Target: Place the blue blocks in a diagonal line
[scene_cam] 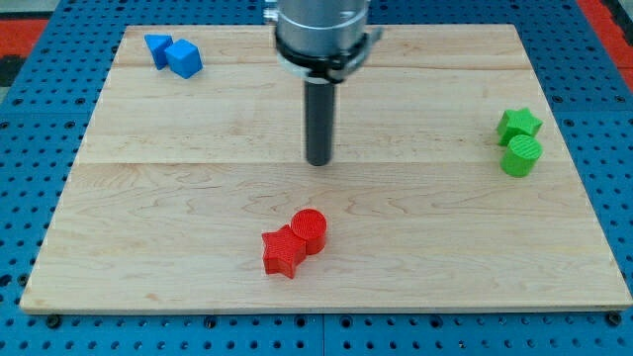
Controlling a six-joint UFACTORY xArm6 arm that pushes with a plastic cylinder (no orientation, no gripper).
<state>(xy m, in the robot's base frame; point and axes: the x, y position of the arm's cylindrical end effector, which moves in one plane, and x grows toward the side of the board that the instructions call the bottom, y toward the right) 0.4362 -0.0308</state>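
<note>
Two blue blocks sit touching at the view's top left of the wooden board: a blue angular block and, just right of it, a blue cube. My tip rests near the board's middle, far to the right of and below the blue blocks, touching no block. The dark rod rises from it to the arm's grey end at the view's top.
A red cylinder touches a red star below my tip. A green star sits against a green cylinder at the view's right edge. The board lies on a blue perforated table.
</note>
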